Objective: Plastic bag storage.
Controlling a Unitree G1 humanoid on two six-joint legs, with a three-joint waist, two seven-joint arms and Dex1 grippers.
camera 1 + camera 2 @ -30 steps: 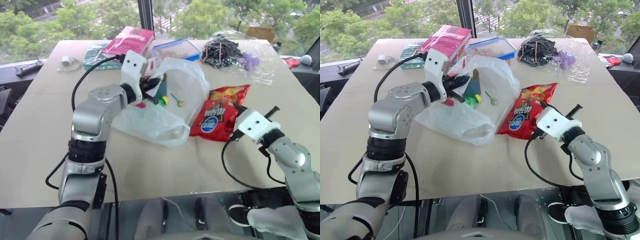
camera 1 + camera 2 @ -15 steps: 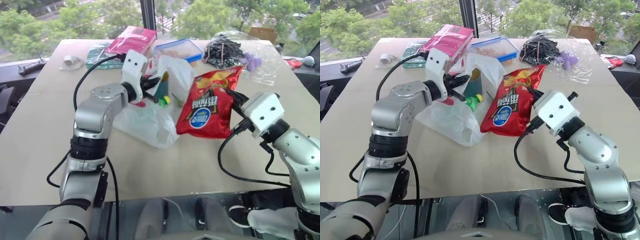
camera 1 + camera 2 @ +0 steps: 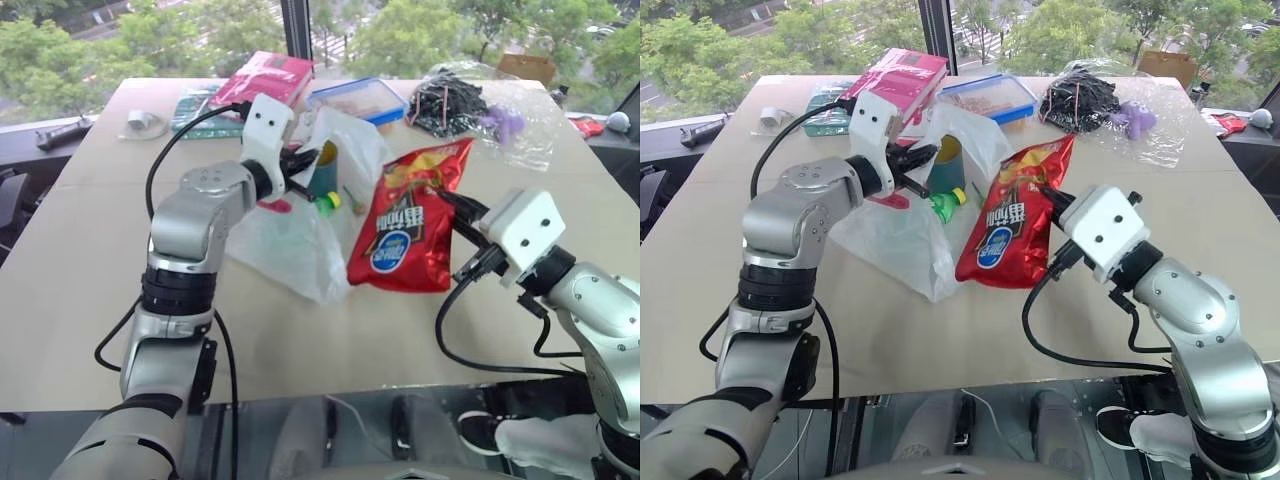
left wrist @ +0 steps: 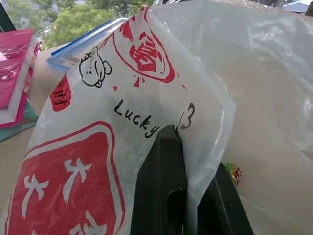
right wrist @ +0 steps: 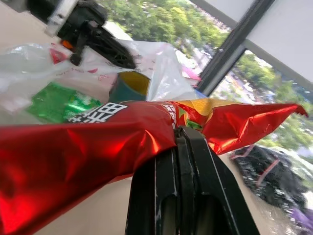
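Left eye view: left gripper (image 3: 300, 160) clamps the plastic bag (image 3: 300, 235) rim aloft; right gripper (image 3: 450, 203), angled upward, pinches the red snack packet (image 3: 405, 235) just beside it.

Snack packet: red foil snack packet (image 3: 408, 232), lifted upright above the table.
Table: pale beige tabletop (image 3: 80, 260).
Far edge: pink flat box (image 3: 262, 78), blue-rimmed clear plastic container (image 3: 355, 98), clear wrinkled plastic holding black bands and a purple piece (image 3: 470, 105).
Far left corner: small grey object (image 3: 142, 123).
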